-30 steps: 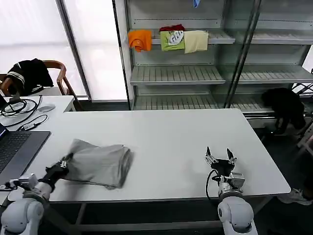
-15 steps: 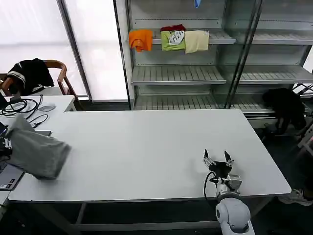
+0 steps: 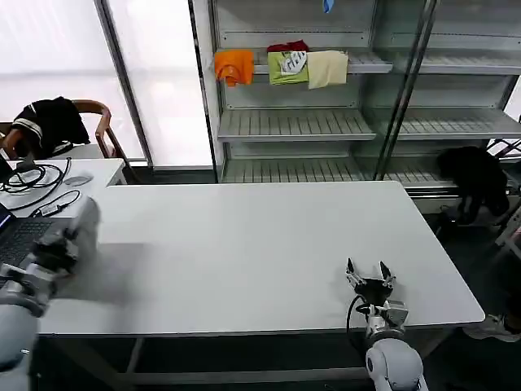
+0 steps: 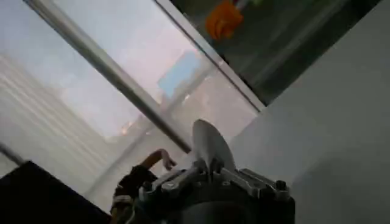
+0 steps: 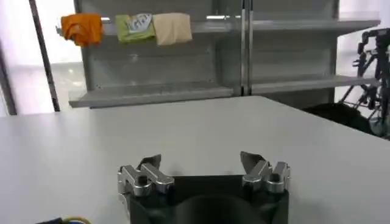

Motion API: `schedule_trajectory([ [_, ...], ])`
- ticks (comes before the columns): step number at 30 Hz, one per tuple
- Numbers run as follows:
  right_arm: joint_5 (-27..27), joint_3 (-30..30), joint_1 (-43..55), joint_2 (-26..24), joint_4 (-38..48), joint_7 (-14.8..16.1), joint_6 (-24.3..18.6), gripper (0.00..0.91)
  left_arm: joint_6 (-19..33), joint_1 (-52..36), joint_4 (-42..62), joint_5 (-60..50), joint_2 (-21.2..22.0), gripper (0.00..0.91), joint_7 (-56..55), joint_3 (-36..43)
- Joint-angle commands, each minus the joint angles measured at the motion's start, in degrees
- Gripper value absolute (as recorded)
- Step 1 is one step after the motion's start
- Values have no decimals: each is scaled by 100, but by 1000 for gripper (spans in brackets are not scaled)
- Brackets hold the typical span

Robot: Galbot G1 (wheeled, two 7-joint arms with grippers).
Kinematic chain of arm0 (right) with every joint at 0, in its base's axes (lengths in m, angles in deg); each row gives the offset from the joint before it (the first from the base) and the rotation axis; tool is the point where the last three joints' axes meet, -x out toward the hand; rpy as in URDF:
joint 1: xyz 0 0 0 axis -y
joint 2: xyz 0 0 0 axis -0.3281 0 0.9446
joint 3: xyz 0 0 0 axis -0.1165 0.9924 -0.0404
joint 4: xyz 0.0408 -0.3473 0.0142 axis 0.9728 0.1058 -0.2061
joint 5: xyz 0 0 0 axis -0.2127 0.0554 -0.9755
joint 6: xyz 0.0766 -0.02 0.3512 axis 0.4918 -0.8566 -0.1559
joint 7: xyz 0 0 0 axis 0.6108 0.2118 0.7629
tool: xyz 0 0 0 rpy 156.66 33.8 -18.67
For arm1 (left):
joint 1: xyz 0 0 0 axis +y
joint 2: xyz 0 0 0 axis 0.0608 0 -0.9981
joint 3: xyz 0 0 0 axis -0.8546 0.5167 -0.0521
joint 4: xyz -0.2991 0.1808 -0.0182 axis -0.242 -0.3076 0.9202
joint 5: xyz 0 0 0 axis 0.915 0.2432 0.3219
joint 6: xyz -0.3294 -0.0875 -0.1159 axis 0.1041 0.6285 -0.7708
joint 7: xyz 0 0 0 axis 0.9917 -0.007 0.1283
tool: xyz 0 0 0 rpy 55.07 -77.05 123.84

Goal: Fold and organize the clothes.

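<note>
While the right gripper rests low over the near edge of the table, with its jaws spread and nothing between them, it looks merely parked, kept clear so the other arm can work alone; the right wrist view shows the same, its prongs apart over bare tabletop. At the table's left end the left gripper is raised beside the laptop, and it is clamped shut. Just beyond its tip sits a pale grey blur that I take to be the grey shirt, and the left wrist view has a pale pointed fold rising from the middle of that claw, which fits cloth being carried, though I cannot be sure. If so, the shirt is at the left claw, well apart from the right one, with the whole tabletop between them. Far behind, the orange garment and its neighbours hang over the front edge of the shelf.
</note>
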Motion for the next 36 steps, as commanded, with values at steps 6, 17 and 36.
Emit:
schedule_trajectory([
  [6, -128, -122, -92, -190, -60, 6, -10, 907, -842, -857, 470, 813, 2585, 10, -1600, 3893],
  [17, -74, -98, -14, -145, -239, 136, 172, 907, -992, -1977, 1702, 1265, 3317, 907, -2399, 5144],
  [36, -626, 1179, 984, 1398, 235, 596, 1821, 907, -1057, -1871, 17, 3490, 1346, 907, -2579, 2510],
])
